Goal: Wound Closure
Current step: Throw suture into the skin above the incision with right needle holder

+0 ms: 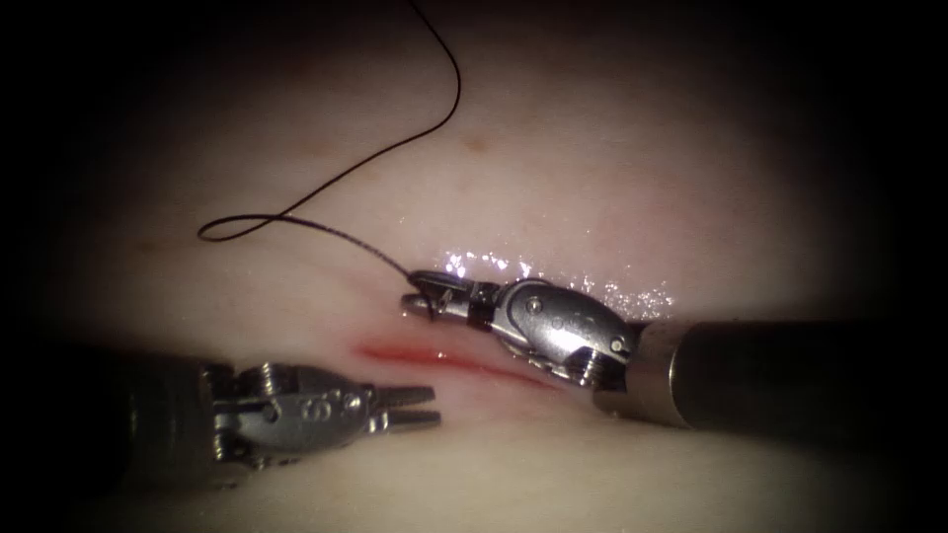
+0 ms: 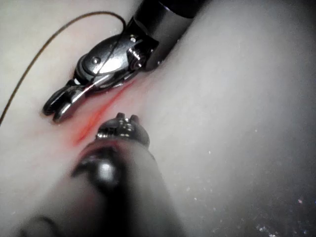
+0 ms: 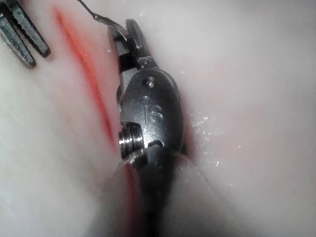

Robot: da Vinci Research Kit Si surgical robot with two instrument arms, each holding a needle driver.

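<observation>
**Right pincer grips at the thread's end; left pincer waits empty**

The right pincer [image 1: 423, 298] reaches in from three o'clock and lies across the upper edge of the cut [image 1: 444, 357], its jaws closed on something small and metallic at the end of the thread [image 1: 326, 188] — the needle [image 3: 106, 20], by the look of it, though which part of its curve is held cannot be told, nor whether it is in the tissue [image 1: 592, 178]. From there the thread runs toward ten o'clock, loops, then climbs to twelve o'clock over the tissue. The left pincer [image 1: 430, 407] comes in from eight o'clock, jaws narrowly parted and holding nothing — just below the cut's left end. Red fluid [image 1: 395, 352] lines the cut.
</observation>
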